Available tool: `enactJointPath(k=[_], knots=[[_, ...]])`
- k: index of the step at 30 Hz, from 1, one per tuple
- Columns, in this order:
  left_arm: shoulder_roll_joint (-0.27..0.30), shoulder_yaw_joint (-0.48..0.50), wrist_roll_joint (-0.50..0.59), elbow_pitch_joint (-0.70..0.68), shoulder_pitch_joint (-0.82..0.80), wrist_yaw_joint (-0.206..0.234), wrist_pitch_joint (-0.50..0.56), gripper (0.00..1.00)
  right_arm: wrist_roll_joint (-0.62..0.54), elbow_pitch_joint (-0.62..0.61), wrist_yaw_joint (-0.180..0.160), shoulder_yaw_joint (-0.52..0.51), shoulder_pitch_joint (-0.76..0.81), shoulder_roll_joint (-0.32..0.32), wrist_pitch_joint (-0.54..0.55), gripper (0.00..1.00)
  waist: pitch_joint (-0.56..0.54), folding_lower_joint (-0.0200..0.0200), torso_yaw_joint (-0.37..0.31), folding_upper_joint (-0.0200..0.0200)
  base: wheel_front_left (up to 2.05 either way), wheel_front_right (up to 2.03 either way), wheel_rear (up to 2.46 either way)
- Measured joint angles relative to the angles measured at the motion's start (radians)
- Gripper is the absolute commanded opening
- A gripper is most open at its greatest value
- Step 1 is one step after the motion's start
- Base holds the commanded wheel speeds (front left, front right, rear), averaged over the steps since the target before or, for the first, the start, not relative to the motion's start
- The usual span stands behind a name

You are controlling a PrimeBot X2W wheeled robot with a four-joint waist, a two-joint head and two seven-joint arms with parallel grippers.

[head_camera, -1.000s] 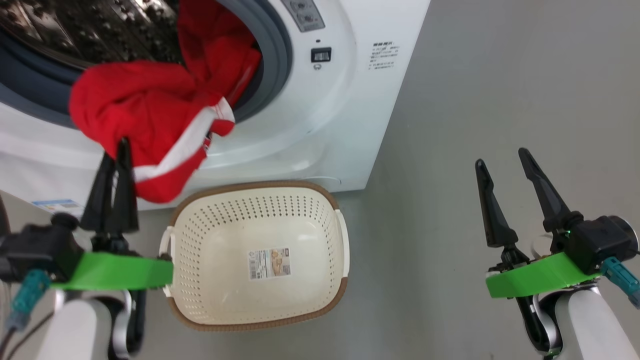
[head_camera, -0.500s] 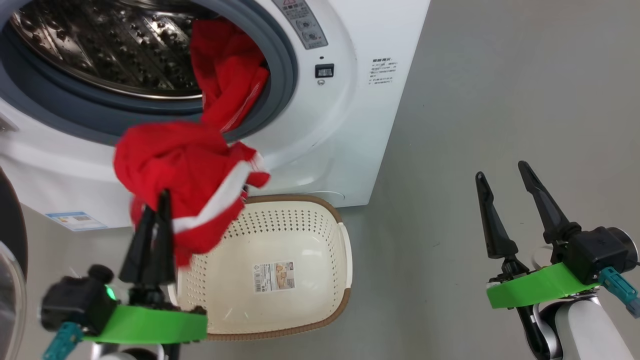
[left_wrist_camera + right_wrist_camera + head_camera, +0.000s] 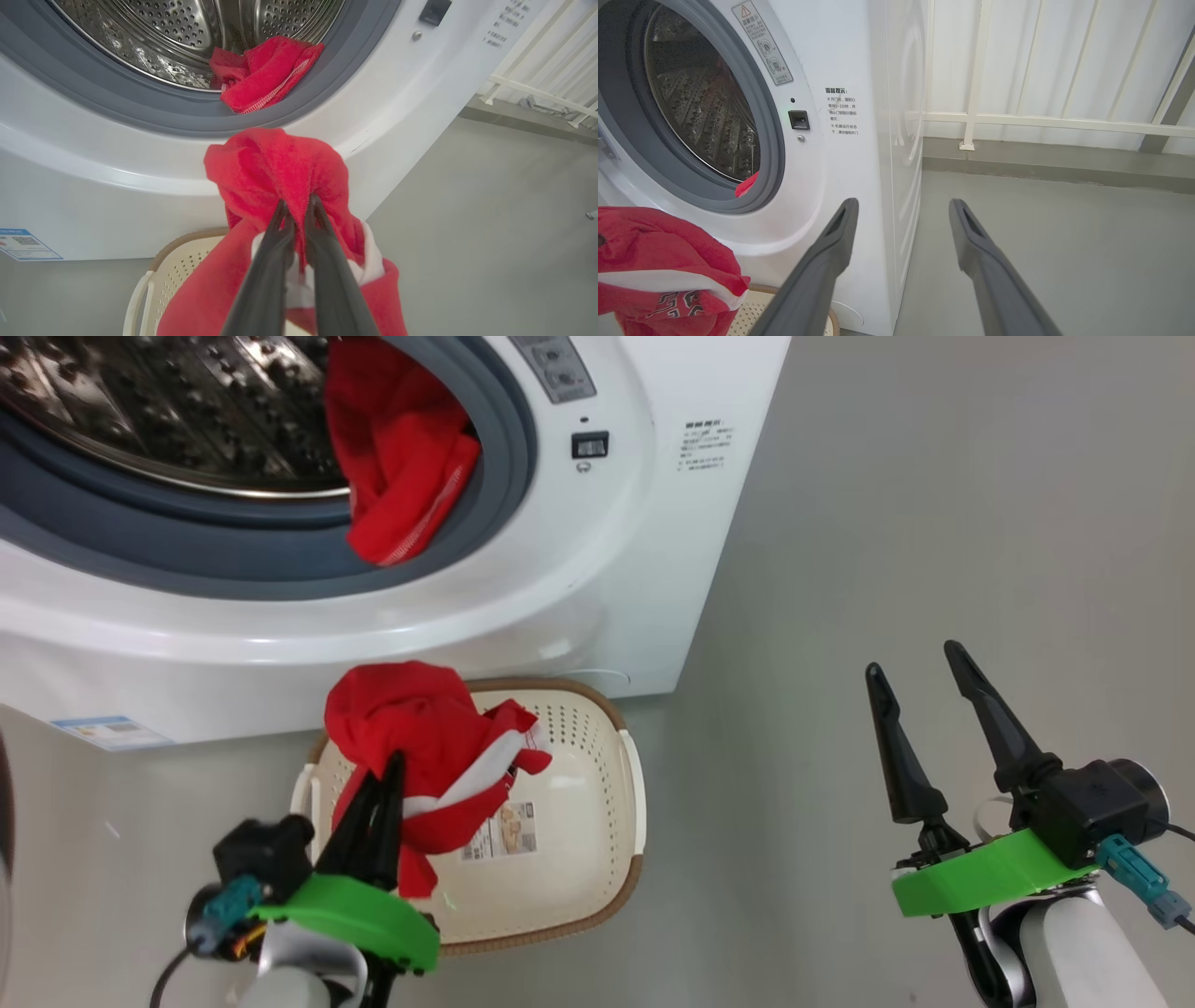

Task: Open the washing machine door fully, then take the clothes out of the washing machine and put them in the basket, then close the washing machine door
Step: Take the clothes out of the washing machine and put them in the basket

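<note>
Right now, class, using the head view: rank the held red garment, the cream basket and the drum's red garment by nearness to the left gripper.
1. Held red garment: pinched in the left gripper.
2. Cream basket: just beneath.
3. Drum's red garment: farther up ahead.

My left gripper [image 3: 394,765] sits at the lower left of the head view. Its 2 dark fingers [image 3: 266,275] point up, pressed almost together and pinched on a fold of the clothes [image 3: 420,728]. In the left wrist view the 2 run side by side with only a thin slit between them, tips buried in cloth. Behind them the left green collar [image 3: 359,915] slopes down to the right over the pale left forearm [image 3: 289,975]. My right gripper [image 3: 913,658] stands at the lower right, jaws spread wide in a V, holding nothing and leaning slightly left. The right green collar [image 3: 980,875] and black wrist block [image 3: 1102,801] top the pale right forearm [image 3: 1074,952].
</note>
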Motion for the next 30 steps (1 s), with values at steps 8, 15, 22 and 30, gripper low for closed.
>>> enactJointPath(k=[8, 15, 22, 30], knots=[[-0.014, -0.002, -0.038, 0.289, -0.157, -0.044, -0.023, 0.00, 0.001, -0.001, 0.000, 0.014, -0.020, 0.000, 0.000, 1.00, 0.068, 0.0000, -0.022, 0.0000, 0.00, 0.00, 0.00], [-0.019, -0.010, -0.056, 0.532, -0.288, -0.072, -0.012, 0.00, 0.010, -0.005, 0.000, 0.019, -0.054, 0.000, 0.000, 1.00, 0.138, 0.0000, -0.042, 0.0000, 0.00, 0.00, 0.00], [-0.009, -0.035, -0.054, 0.737, -0.411, -0.088, 0.074, 0.00, 0.020, -0.009, 0.000, 0.039, -0.099, 0.000, 0.000, 1.00, 0.209, 0.0000, -0.068, 0.0000, 0.00, 0.00, 0.00], [0.023, -0.048, -0.050, 0.909, -0.508, -0.076, 0.175, 0.00, 0.059, -0.009, 0.000, 0.054, -0.116, 0.000, 0.000, 1.00, 0.276, 0.0000, -0.113, 0.0000, 0.00, 0.00, 0.00]])
